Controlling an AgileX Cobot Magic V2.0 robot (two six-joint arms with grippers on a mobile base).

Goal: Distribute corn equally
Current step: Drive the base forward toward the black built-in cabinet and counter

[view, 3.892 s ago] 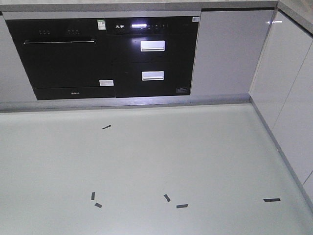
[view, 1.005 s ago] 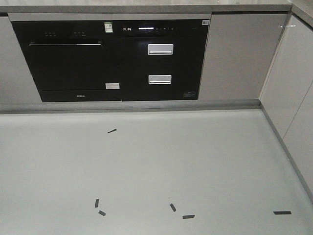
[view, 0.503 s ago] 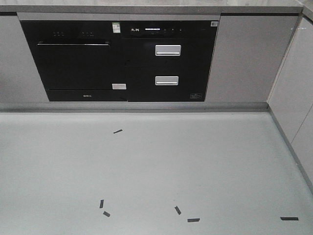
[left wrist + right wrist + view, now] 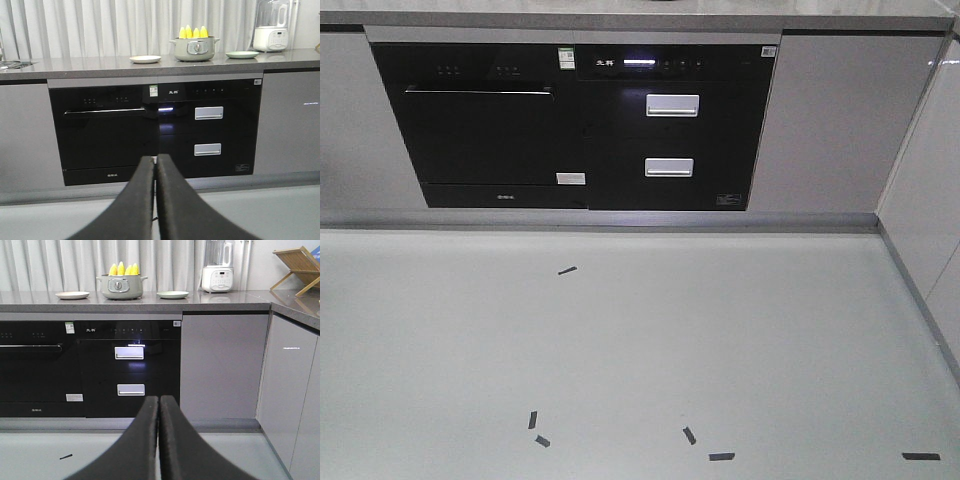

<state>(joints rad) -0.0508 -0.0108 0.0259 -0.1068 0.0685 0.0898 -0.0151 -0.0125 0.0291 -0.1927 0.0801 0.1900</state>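
Corn (image 4: 193, 32) stands tips-up in far pot (image 4: 194, 49); probably stiff, light, bumpy, so grip the exposed top. Left gripper (image 4: 155, 160) and right gripper (image 4: 159, 399) both clenched, empty.

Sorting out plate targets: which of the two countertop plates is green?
The green plate sits right of the pot, toward the white appliance; the cream plate sits left.

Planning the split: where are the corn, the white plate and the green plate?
corn (image 4: 193, 32), left wrist view, tips of the upright cobs.
white plate (image 4: 145, 59), left wrist view, its bare middle.
green plate (image 4: 242, 55), left wrist view, its near rim.
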